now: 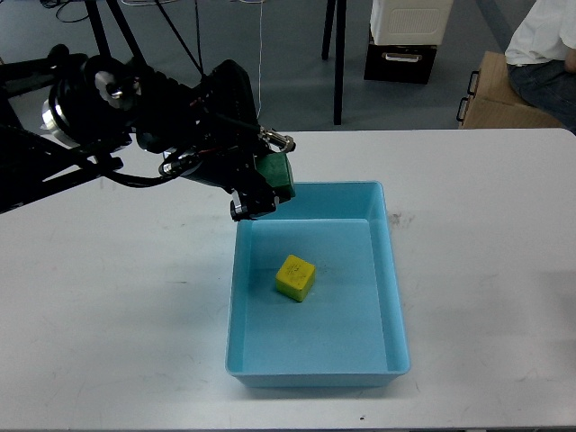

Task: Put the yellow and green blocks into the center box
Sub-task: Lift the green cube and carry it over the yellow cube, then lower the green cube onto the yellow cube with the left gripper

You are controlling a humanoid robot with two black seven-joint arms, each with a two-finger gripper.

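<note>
A yellow block (296,277) lies inside the light blue box (396,297) at the table's center. My left gripper (266,184) is shut on a green block (278,175) and holds it in the air over the box's far left corner. My right gripper is out of view.
Beyond the white table's (117,306) far edge are black stand legs (339,63), a white and black case (407,36), a cardboard box (499,94) and a seated person (544,45).
</note>
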